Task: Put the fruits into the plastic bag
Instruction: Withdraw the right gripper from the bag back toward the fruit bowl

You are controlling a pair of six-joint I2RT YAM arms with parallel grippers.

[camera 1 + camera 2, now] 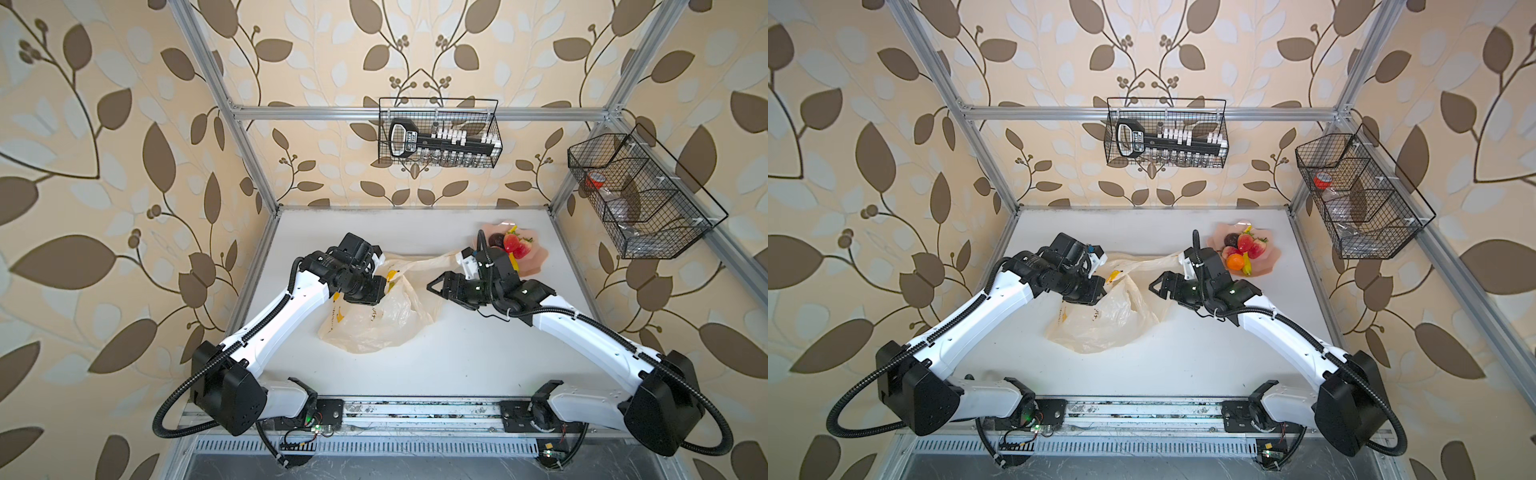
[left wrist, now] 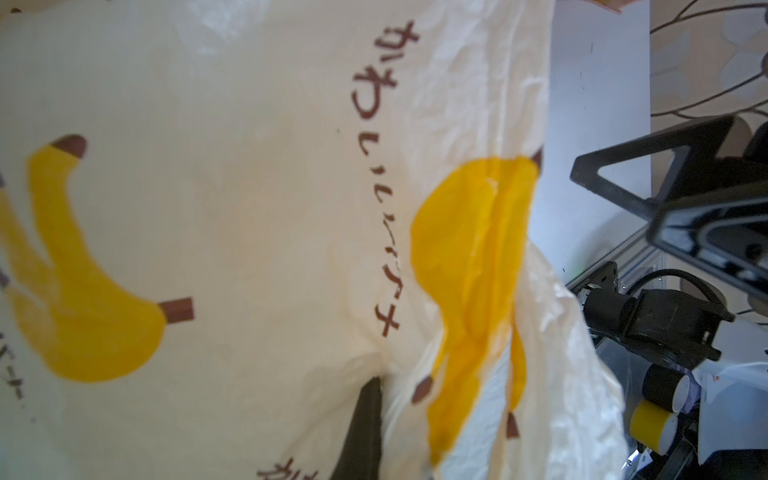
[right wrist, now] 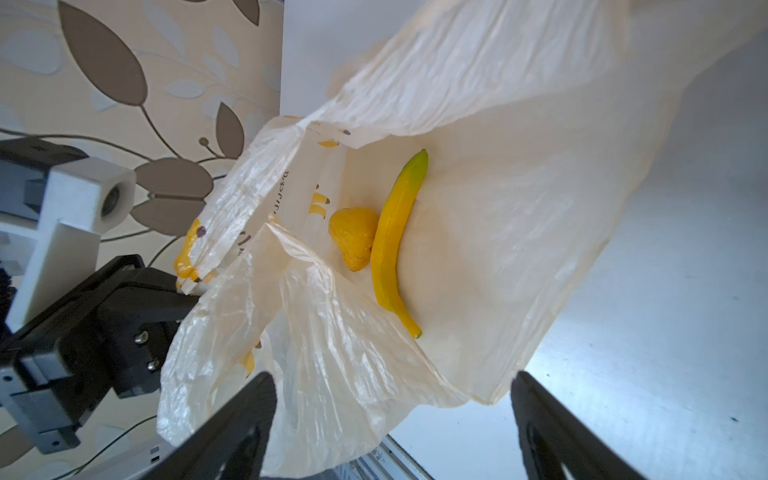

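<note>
"Right wrist view: what lies in the plastic bag (image 3: 478, 166)?"

"A yellow banana (image 3: 392, 245) and a yellow pear (image 3: 353, 239), touching, inside its open mouth."

"Where is the bag?"

"On the white table (image 1: 457, 353), mid-way between the two arms. The left gripper (image 3: 185, 289) is clamped on the bag's rim at the left. The right gripper (image 3: 390, 386) holds nothing, its fingers spread wide at the mouth."

"Other fruit?"

"On the pink plate (image 1: 1268, 259), far right: two strawberries (image 1: 1252, 245), an orange (image 1: 1236, 261) and a dark purple-brown piece (image 1: 1230, 239)."
</note>
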